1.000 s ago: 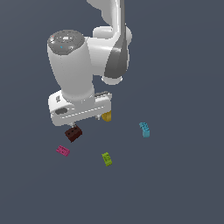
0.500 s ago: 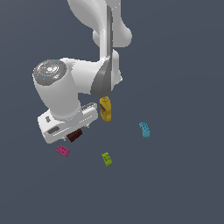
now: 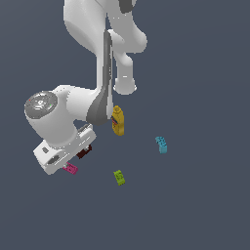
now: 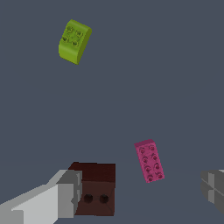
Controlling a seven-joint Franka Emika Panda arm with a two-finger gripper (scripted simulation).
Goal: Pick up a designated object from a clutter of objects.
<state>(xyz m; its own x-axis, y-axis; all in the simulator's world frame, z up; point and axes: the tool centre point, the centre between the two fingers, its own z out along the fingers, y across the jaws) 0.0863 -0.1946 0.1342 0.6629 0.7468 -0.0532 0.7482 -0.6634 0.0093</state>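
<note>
The designated object, a flat magenta-pink studded brick (image 4: 149, 161), lies on the grey floor between my gripper's (image 4: 140, 192) two spread grey fingers, touching neither. The gripper is open and holds nothing. A dark brown brick (image 4: 94, 188) sits right beside one finger (image 4: 65, 197). In the exterior view the white hand (image 3: 56, 156) hangs low over the magenta brick (image 3: 72, 169) and covers part of it. The brown brick (image 3: 84, 152) peeks out just behind the hand. The fingertips are hidden there.
Other pieces of the clutter lie apart: a lime-green brick (image 3: 119, 177) (image 4: 73, 40), a cyan brick (image 3: 161, 144) further toward the exterior view's right, and a yellow bottle (image 3: 117, 120) just right of the arm's forearm.
The hand has swung toward the exterior view's left and dropped lower, from over the brown brick to over the magenta one. The yellow bottle has come fully into sight.
</note>
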